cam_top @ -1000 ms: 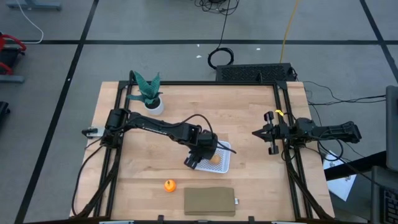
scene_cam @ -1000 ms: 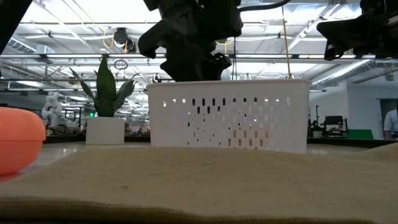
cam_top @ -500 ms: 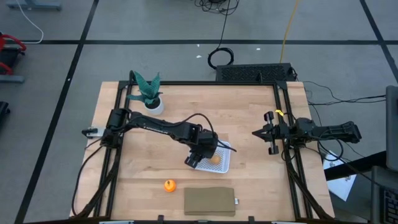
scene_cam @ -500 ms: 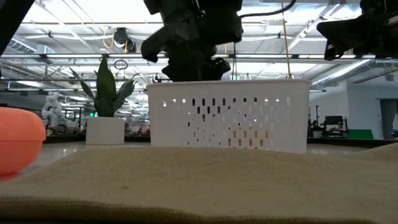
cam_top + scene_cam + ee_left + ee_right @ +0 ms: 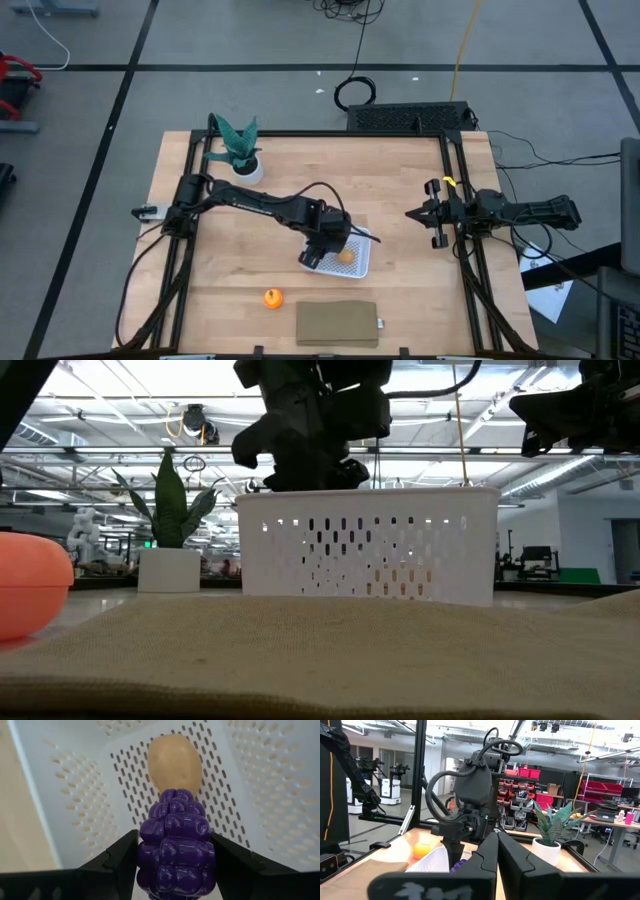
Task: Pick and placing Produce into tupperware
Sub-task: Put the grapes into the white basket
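My left gripper [image 5: 175, 857] hangs over the white tupperware [image 5: 352, 255], pointing steeply down, shut on the dark purple knobbly cluster [image 5: 175, 845]. The tan-yellow lump [image 5: 175, 762] lies on the tupperware's perforated bottom, just beyond the cluster. The orange ball [image 5: 272, 297] rests on the table near the front edge, left of the brown slab. My right gripper [image 5: 412, 213] waits shut at the table's right side, raised and level. My left gripper pinches the purple cluster by its two opposite sides [image 5: 145, 847] between its two fingers [image 5: 122, 852]. The fingers come from above, slanting down into the tupperware. The cluster sits along the fingers, its free end [image 5: 175, 800] toward the tan lump, clear of the perforated bottom.
A flat brown slab [image 5: 337, 323] lies at the front edge, before the tupperware. A green plant in a white pot [image 5: 240, 150] stands at the far left. Black frame rails run along both table sides.
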### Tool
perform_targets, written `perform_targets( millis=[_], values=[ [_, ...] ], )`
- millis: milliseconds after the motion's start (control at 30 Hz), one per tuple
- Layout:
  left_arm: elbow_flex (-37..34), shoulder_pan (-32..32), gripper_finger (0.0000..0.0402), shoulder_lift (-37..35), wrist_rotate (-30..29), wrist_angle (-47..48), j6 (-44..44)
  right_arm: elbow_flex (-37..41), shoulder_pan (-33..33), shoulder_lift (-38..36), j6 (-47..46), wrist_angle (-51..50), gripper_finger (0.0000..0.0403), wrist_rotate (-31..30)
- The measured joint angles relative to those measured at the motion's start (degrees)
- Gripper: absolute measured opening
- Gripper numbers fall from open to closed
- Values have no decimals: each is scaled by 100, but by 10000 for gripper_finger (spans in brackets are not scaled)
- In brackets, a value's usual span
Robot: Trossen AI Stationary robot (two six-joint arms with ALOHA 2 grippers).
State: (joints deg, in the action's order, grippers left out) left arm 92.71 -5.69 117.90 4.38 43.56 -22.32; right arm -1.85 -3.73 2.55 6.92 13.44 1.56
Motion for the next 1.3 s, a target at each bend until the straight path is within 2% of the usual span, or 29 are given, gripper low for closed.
perform_targets(
  millis=[267,433,833,1033,1300],
  values=[
    [2,-13,207,80,-134,101,38,0,-2,-2,0,-1,0,2],
    [2,-72,207,77,-440,289,15,0,0,-2,17,1,0,0],
    [7,-181,207,172,-471,331,157,1,0,-2,24,1,0,0],
    [4,-322,207,342,-791,336,72,0,-1,-2,24,2,0,0],
    [11,-323,207,359,-793,332,57,0,-1,-2,24,0,0,0]
  ],
)
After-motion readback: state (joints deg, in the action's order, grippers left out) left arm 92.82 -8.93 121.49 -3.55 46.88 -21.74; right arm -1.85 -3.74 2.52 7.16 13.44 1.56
